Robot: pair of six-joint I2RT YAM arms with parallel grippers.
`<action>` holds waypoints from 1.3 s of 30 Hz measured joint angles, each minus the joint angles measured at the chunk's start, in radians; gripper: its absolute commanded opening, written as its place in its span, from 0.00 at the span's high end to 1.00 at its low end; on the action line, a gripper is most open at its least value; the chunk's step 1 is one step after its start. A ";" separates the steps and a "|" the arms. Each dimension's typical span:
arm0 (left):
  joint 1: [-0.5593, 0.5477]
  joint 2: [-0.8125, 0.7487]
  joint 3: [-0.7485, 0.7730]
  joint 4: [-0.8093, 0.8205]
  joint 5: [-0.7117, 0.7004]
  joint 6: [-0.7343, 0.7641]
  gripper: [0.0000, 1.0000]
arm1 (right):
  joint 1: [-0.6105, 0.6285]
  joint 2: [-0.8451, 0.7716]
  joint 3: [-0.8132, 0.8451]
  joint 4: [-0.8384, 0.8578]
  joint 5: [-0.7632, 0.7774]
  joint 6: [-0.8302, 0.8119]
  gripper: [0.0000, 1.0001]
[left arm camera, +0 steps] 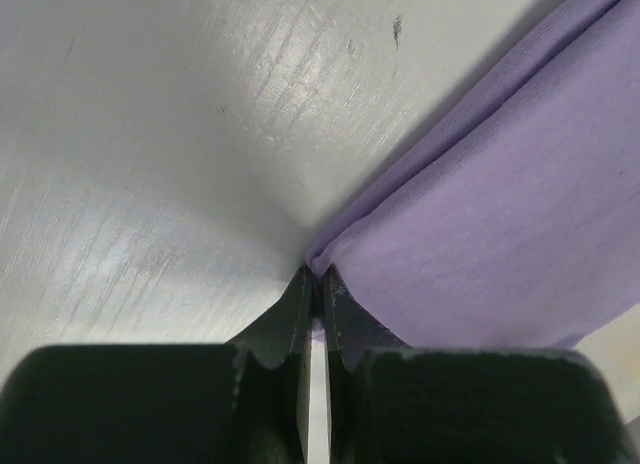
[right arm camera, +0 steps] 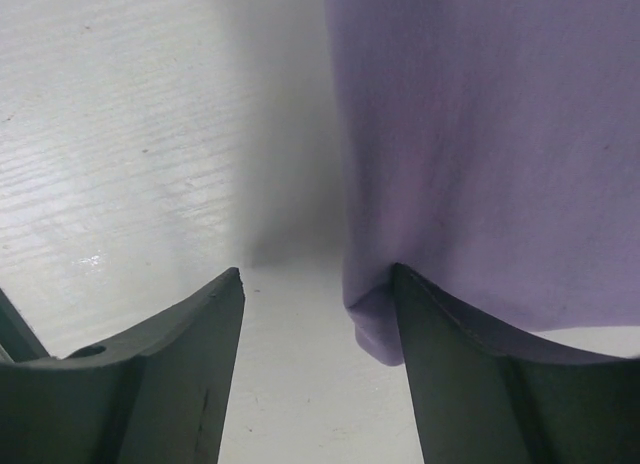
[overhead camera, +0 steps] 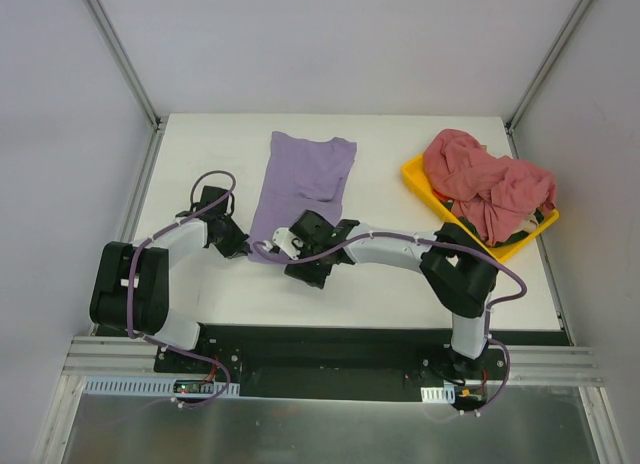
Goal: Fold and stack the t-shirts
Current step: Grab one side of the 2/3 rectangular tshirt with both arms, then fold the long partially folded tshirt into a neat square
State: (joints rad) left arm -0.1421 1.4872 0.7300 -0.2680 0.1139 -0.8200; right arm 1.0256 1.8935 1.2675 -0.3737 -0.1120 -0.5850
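Note:
The lavender t-shirt lies folded into a long strip on the white table, running from the back toward the near middle. My left gripper is shut on its near left corner; the left wrist view shows the fingertips pinching the folded lavender edge. My right gripper is open at the near right corner; in the right wrist view the lavender cloth rests against the right finger, with bare table between the fingers. The pink-red t-shirts lie heaped on the tray.
A yellow tray sits at the table's right side under the pink-red heap. Grey walls and metal frame posts enclose the table. The arms' bases stand at the near edge.

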 measured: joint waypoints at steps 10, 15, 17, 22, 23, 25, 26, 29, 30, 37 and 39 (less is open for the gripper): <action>-0.001 -0.016 -0.003 -0.014 -0.014 0.000 1.00 | 0.006 0.001 -0.034 0.025 0.070 0.027 0.71; 0.000 -0.067 -0.039 -0.029 -0.018 -0.003 1.00 | 0.034 -0.011 -0.063 0.069 0.159 0.054 0.91; 0.000 -0.102 -0.061 -0.032 -0.017 -0.004 1.00 | 0.052 -0.019 -0.077 0.084 0.190 0.064 0.97; 0.000 -0.251 -0.131 -0.072 -0.018 -0.028 1.00 | 0.128 -0.059 -0.114 0.080 0.208 0.109 0.99; 0.000 -0.306 -0.149 -0.093 -0.019 -0.037 1.00 | 0.146 -0.073 -0.122 0.072 0.200 0.123 0.99; 0.000 -0.409 -0.168 -0.136 -0.027 -0.055 1.00 | 0.177 -0.105 -0.134 0.062 0.172 0.153 0.99; 0.000 -0.475 -0.175 -0.161 -0.038 -0.063 1.00 | 0.193 -0.129 -0.138 0.055 0.151 0.171 0.99; -0.001 -0.696 -0.183 -0.236 -0.072 -0.086 1.00 | 0.238 -0.216 -0.142 0.048 0.085 0.234 0.99; -0.001 -0.755 -0.183 -0.254 -0.077 -0.090 1.00 | 0.248 -0.240 -0.143 0.049 0.061 0.252 0.99; -0.001 -1.076 -0.148 -0.454 -0.101 -0.118 1.00 | 0.285 -0.418 -0.175 0.117 -0.225 0.431 0.99; -0.001 -1.091 -0.116 -0.499 -0.098 -0.119 1.00 | 0.285 -0.446 -0.185 0.138 -0.280 0.470 0.99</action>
State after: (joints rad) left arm -0.1432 0.3962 0.6136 -0.7670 0.0154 -0.9390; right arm 1.3106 1.4475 1.0821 -0.2356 -0.3916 -0.1150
